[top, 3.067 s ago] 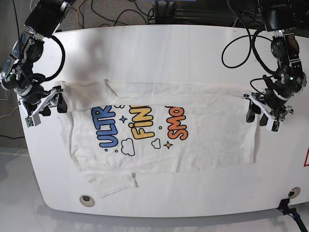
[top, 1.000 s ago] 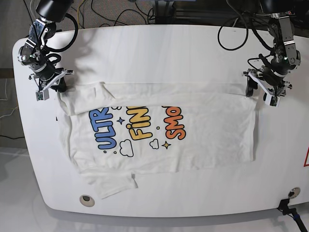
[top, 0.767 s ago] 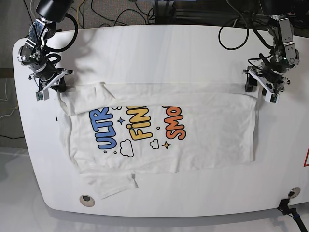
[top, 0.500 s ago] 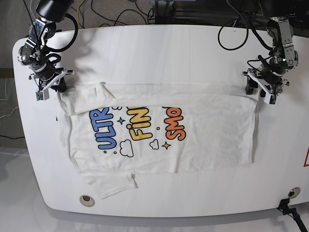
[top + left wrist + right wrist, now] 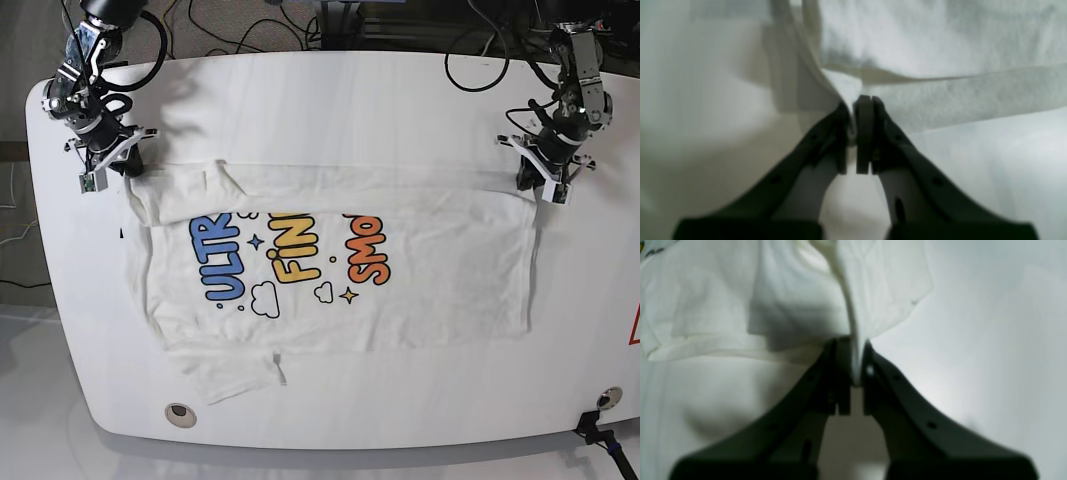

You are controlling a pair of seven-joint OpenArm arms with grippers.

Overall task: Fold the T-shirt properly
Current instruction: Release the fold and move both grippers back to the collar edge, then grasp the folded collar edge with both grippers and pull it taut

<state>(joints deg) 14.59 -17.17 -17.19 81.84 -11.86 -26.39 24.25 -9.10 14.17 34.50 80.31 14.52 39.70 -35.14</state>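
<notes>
One T-shirt point(image 5: 340, 270) lies spread across the middle of the desk point(image 5: 330, 95), print up, its far edge already turned over. Two tools hold it: the left tool point(image 5: 545, 180) is clenched on the corner nearest the desk's right edge, and the right tool point(image 5: 105, 168) is clamped on the corner nearest the left edge. Both pinch only a thin lip of cloth, so one corner could slip free. Uneven pulling would skew the fold, and the loose sleeve near the front edge may bunch.
</notes>
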